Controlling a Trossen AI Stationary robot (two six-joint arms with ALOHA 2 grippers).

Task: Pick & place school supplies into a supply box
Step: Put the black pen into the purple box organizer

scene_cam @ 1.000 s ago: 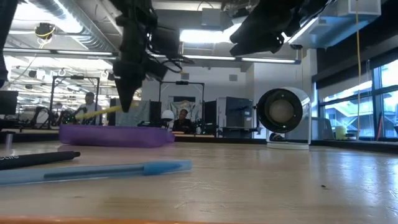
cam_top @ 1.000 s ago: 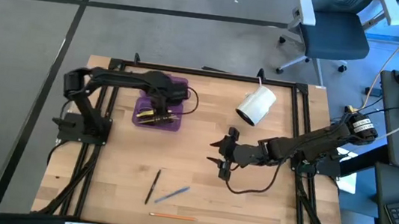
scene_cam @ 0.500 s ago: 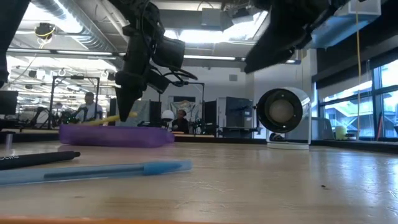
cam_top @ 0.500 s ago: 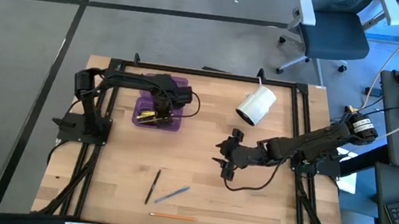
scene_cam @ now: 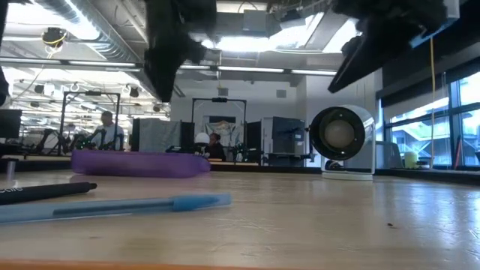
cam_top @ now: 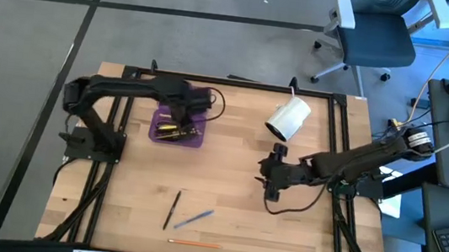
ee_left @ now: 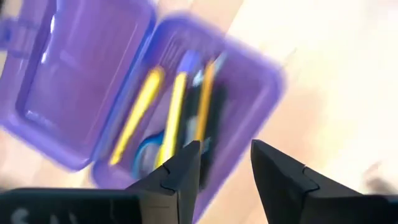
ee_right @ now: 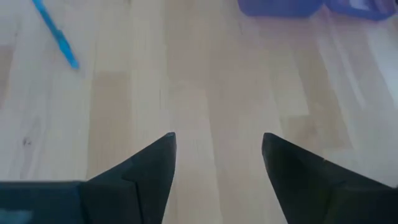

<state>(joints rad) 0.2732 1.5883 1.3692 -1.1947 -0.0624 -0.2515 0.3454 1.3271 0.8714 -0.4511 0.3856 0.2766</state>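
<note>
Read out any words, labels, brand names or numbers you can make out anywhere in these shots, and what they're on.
None can be read.
Black pen lying at the near table edge: pale marks on its barrel, too blurred to read.
Translucent purple plastic supply box: no lettering shows.

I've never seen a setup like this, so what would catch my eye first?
Probably the open purple box near the table's far left, already holding yellow pencils, with the left hand above it. Next, the white cylindrical device at the far right, then three loose pens lying near the front edge, while the right hand hovers mid-table.
</note>
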